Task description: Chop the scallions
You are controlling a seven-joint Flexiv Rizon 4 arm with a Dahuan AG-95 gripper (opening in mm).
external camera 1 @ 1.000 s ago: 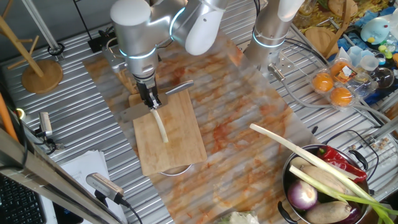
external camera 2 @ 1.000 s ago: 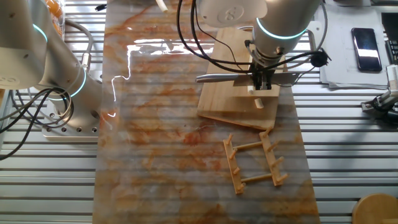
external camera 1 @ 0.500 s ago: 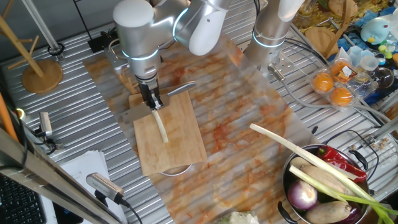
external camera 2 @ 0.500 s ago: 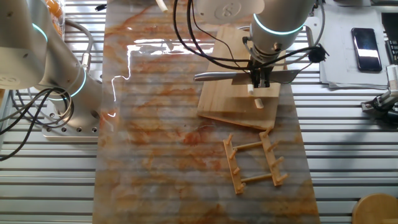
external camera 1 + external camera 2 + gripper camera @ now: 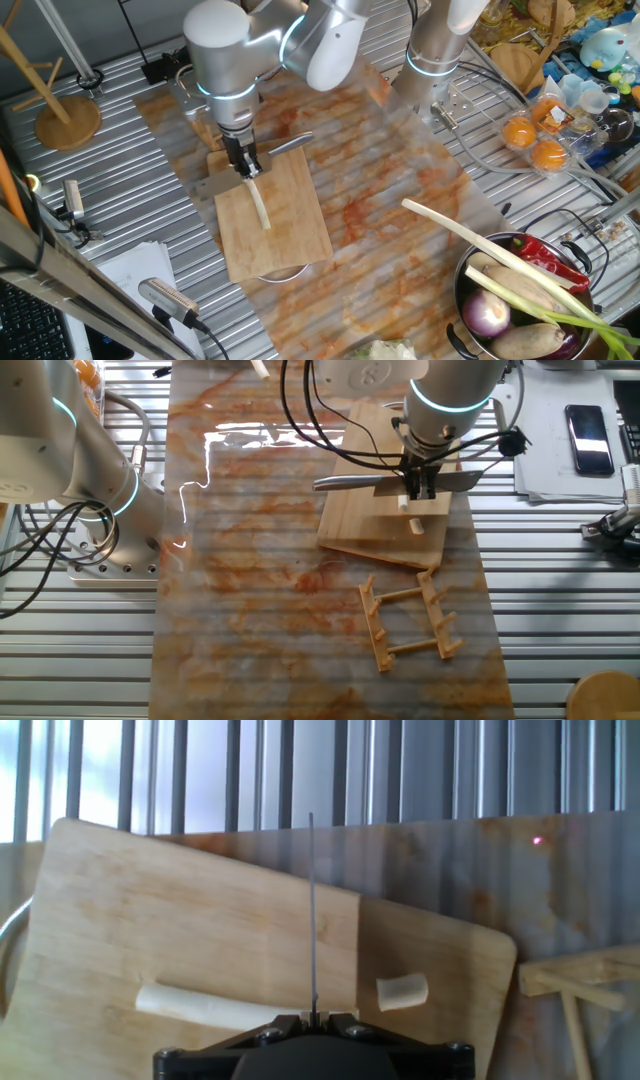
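The scallion, a thin cream stalk (image 5: 260, 206), lies on the wooden cutting board (image 5: 285, 235). In the hand view the long stalk (image 5: 215, 1005) lies left of the blade and one short cut chunk (image 5: 402, 992) lies right of it. My gripper (image 5: 244, 166) is shut on a knife, blade down. The handle (image 5: 290, 143) points to one side and the blade (image 5: 212, 181) to the other. The blade shows edge-on as a thin line (image 5: 312, 910) in the hand view. In the other fixed view the gripper (image 5: 418, 490) holds the knife (image 5: 350, 483) over the pieces (image 5: 416, 525).
A steel bowl (image 5: 462, 285) at front right holds a purple onion (image 5: 487, 315), a red chilli and a long leafy stalk (image 5: 470, 245). A wooden rack (image 5: 410, 622) lies beside the board. A second arm's base (image 5: 432, 60) stands behind. Oranges (image 5: 535, 140) are at far right.
The gripper and knife have stayed at about the same height over the board. The stalk and the cut chunk have not moved.
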